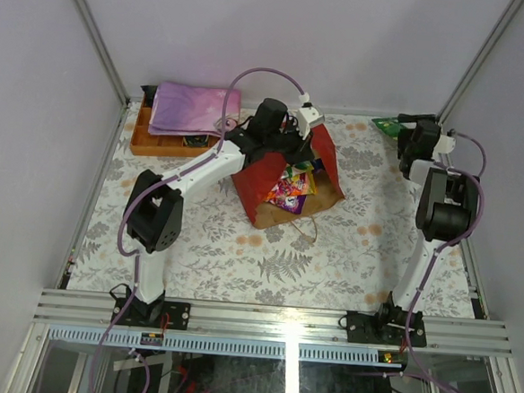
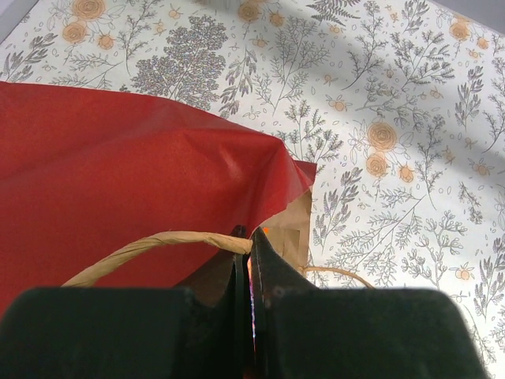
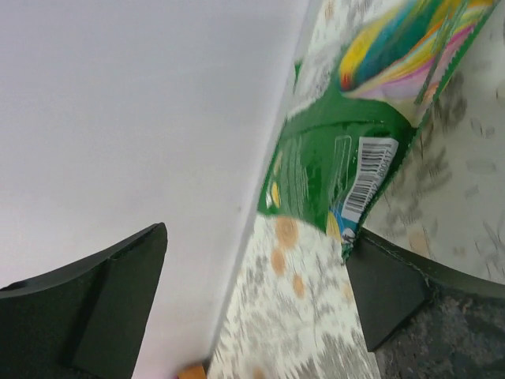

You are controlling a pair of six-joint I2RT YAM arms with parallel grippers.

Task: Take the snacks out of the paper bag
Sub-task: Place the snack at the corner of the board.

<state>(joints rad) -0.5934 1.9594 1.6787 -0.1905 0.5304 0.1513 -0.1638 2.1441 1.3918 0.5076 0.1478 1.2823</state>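
Observation:
The red paper bag lies tipped in the middle of the table, its brown inside facing the near side. Colourful snacks show in its mouth. My left gripper is shut on the bag's upper rim by the loop handle; in the left wrist view the jaws are pinched together over the red paper. At the far right corner a green snack packet is in the air by the wall. My right gripper is open and has just let go of it, one fingertip at the packet's corner.
A wooden box with a pink-purple folded cloth stands at the far left. The bag's second handle lies on the flowered tablecloth. Walls close the table at the back and both sides.

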